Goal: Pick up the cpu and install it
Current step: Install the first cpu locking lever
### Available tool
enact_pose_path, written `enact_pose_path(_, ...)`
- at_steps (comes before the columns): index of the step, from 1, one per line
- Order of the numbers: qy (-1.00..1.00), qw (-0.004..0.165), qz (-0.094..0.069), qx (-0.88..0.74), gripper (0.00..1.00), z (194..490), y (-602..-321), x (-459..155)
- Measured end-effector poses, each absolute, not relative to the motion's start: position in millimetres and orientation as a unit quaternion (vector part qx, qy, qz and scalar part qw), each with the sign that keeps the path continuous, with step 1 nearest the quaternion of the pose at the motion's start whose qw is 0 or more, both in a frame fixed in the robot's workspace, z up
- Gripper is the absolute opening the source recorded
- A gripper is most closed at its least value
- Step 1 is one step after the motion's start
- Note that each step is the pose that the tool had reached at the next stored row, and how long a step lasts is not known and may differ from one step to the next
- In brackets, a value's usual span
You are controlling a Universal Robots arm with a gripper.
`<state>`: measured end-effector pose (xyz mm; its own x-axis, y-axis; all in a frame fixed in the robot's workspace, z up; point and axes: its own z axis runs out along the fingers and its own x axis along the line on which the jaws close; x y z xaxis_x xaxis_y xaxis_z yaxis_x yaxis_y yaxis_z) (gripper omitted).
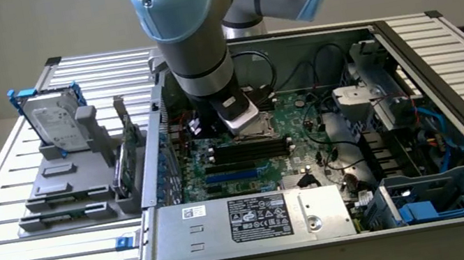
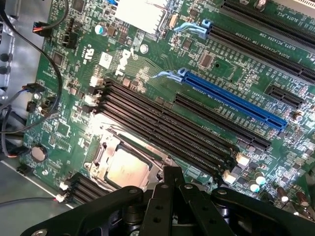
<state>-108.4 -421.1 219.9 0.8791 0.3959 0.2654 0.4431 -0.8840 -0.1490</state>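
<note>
The cpu [image 2: 127, 169], a small square chip with a pale silvery top, lies flat inside the metal-framed socket [image 2: 101, 155] of the green board [image 2: 147, 64]. My gripper [image 2: 171, 173] hangs just above the board beside the cpu, its black fingers [image 2: 165, 196] pressed together with nothing between them. In the exterior view the gripper [image 1: 241, 125] reaches down into the open computer case [image 1: 385, 30], right over the socket [image 1: 262, 127] near the board's middle.
Black memory slots [image 2: 162, 123] and a blue card slot [image 2: 231, 101] run next to the socket. Black cables [image 2: 29, 93] lie along the board's edge. A silver hard drive [image 1: 56, 120] stands in a grey rack at the exterior view's left. The power supply [image 1: 247, 221] fills the case's near end.
</note>
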Motion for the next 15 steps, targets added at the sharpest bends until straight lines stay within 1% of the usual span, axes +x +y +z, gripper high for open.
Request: enact_pose_path(15, -0.209, 0.102, -0.114, -0.966, 0.11, 204, -413, -113)
